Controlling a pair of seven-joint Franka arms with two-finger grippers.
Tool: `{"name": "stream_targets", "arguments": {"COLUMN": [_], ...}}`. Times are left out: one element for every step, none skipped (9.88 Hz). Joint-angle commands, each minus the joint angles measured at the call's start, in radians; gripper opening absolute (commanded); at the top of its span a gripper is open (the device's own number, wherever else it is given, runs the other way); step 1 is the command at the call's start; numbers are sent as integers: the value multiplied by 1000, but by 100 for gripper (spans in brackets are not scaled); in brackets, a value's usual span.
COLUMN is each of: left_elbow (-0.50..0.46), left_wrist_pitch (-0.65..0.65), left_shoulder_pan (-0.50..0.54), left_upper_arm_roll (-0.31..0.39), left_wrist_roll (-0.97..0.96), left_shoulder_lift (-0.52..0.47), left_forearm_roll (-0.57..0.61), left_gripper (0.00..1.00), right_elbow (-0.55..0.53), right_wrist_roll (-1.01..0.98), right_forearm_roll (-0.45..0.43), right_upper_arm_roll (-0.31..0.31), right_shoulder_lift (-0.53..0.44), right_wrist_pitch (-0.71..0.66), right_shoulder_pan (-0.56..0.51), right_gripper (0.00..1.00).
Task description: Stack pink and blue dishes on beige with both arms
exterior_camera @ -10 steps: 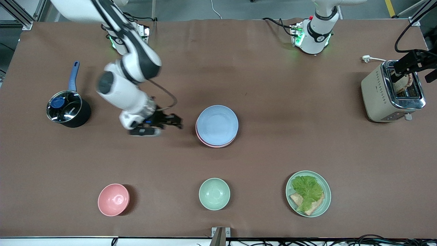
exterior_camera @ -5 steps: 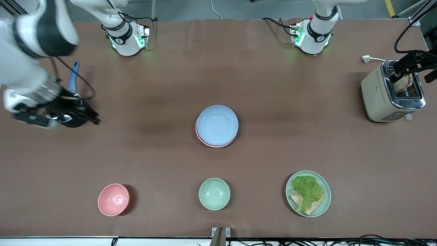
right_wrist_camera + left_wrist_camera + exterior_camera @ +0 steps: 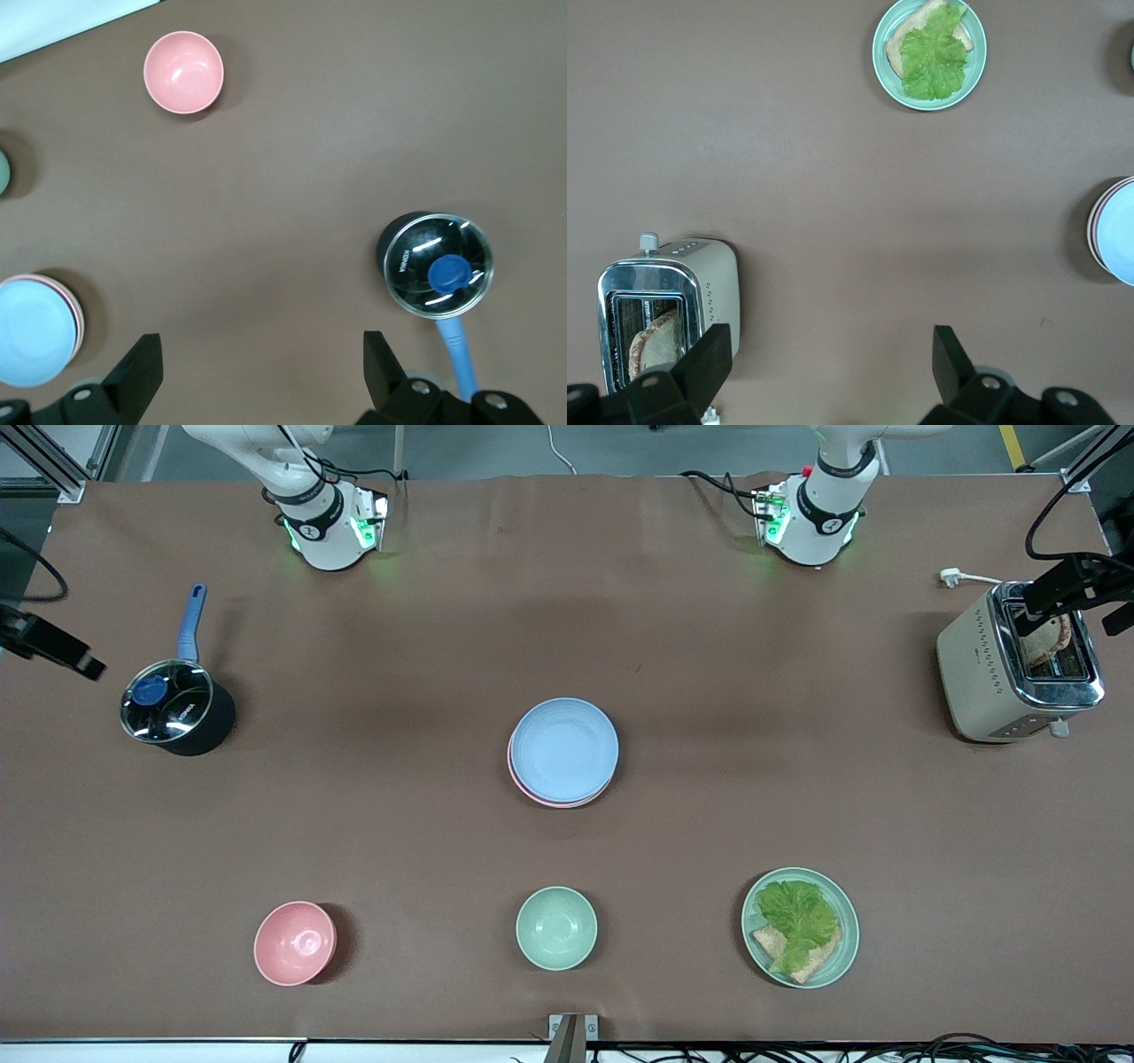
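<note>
We judge the stacking itself to be done, or very nearly so: the blue plate point(image 3: 564, 749) lies on top in the middle of the surface point(image 3: 709, 691), the pink plate point(image 3: 551, 801) shows only as a thin rim directly under it, and the beige plate is hidden, so we cannot confirm it lies at the bottom. The step in hand, as we read it, is clearing both arms away. To do that well, we should keep the arms high and well apart from the stack, so nothing nudges the blue plate, which sits slightly off-centre on the pink one, and avoid sweeping low over the pot point(image 3: 176, 708) or the toaster point(image 3: 1019, 660).

The right gripper point(image 3: 259, 365) is over the surface at the right arm's end, near the pot with its blue handle. Its fingers are spread wide, with nothing between them but bare surface. The left gripper point(image 3: 828, 359) is over the toaster at the left arm's end. Its fingers are likewise spread wide and hold nothing.

The pink bowl point(image 3: 294, 942), the green bowl point(image 3: 556, 927) and the green plate point(image 3: 800, 926) with lettuce stand nearer the front camera than the stack, well apart from it.
</note>
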Motion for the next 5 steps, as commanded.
{"name": "stream_targets", "arguments": {"left_elbow": [-23,-23,-23,-23,-23], "left_wrist_pitch": [-20,-20,-20,-20,-20], "left_shoulder_pan": [-10,-10,-10,-10,-10], "left_upper_arm_roll": [9,7,7,7,6], "left_wrist_roll": [4,-2,0,1,1], "left_shoulder_lift": [-1,1,-1,1,1], "left_forearm_roll": [5,5,5,5,5], "left_gripper": [100,100,100,100,100], "right_elbow": [19,19,18,16,16], "right_wrist_roll": [-152,-153,-153,-151,-151], "right_forearm_roll": [-21,-39,-79,-81,-81], "right_upper_arm_roll": [-52,-44,-25,-6,-6], "right_shoulder_lift": [8,8,8,8,8], "right_wrist_pitch": [-37,-23,-20,-22,-23], "right_shoulder_pan": [12,15,17,9,7], "right_gripper": [100,100,100,100,100]}}
